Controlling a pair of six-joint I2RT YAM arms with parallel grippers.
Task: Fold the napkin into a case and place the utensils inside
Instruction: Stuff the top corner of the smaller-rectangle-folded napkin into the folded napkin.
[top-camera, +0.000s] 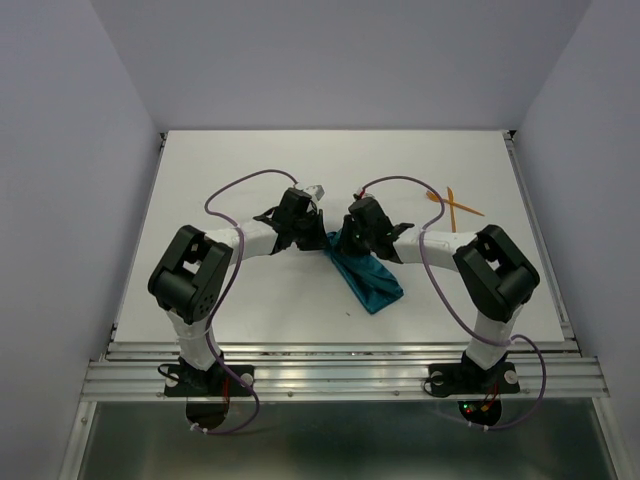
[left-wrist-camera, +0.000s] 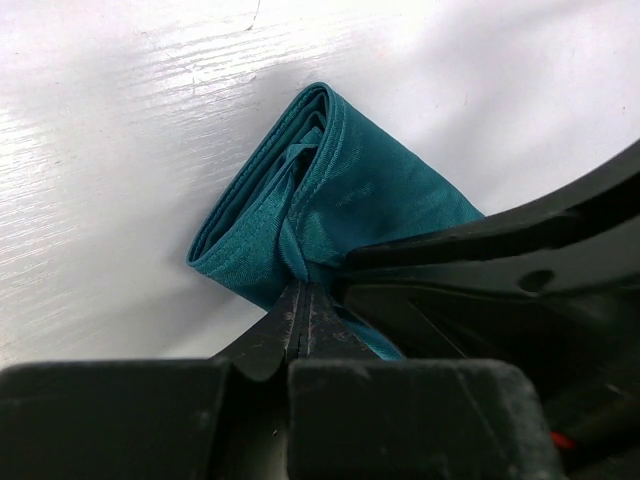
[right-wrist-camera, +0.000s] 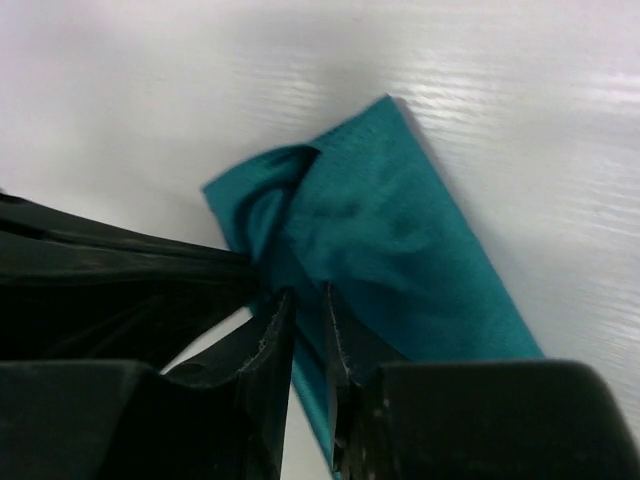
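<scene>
The teal napkin (top-camera: 368, 275) lies on the white table as a narrow folded strip running diagonally, its far end bunched between the two grippers. My left gripper (top-camera: 322, 236) is shut on a pinch of cloth at that end; in the left wrist view its tips (left-wrist-camera: 300, 285) meet on the napkin (left-wrist-camera: 340, 200). My right gripper (top-camera: 346, 240) is at the same end from the other side. Its jaws (right-wrist-camera: 305, 295) stand slightly apart, with a fold of the napkin (right-wrist-camera: 400, 250) running through the narrow gap. Two orange utensils (top-camera: 452, 203) lie crossed at the back right, apart from both grippers.
The white table (top-camera: 200, 200) ends in a metal rail at the near edge (top-camera: 340, 375), where both arm bases are bolted. Pale walls close in on the left, right and back.
</scene>
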